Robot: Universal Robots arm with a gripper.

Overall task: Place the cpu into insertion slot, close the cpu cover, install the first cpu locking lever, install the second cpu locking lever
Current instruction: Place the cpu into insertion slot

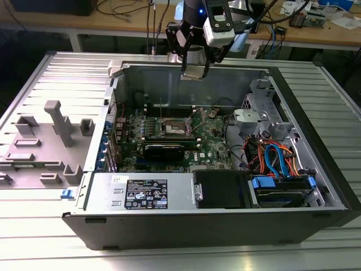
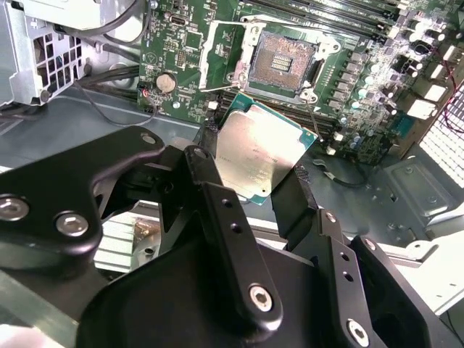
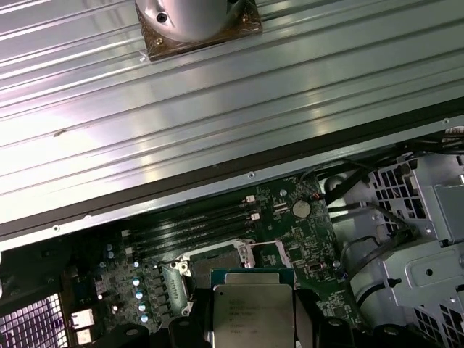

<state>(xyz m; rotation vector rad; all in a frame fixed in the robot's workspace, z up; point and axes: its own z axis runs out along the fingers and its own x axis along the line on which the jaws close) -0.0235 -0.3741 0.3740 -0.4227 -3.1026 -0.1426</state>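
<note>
In the exterior view the hand [image 1: 194, 68] hangs over the far side of the open computer case [image 1: 225, 226], which lies on the ribbed counter [image 1: 62, 70]; it is clamped on the cpu [image 1: 193, 72]; the insertion slot [image 1: 172, 130] sits on the green motherboard [image 1: 208, 149], well below the hand and apart from the chip.

In the second wrist view the black fingers [image 2: 206, 192] pinch the cpu [image 2: 261, 156] by two opposite edges, silver top showing; beyond the hand the insertion slot [image 2: 279, 61] lies bare, its dark centre uncovered; the cpu cover [image 2: 209, 47] is swung back beside it.

In the first wrist view the cpu [image 3: 254, 312] sits gripped in the hand [image 3: 252, 328]; the insertion slot [image 3: 217, 257] shows just past the chip's far edge.
</note>
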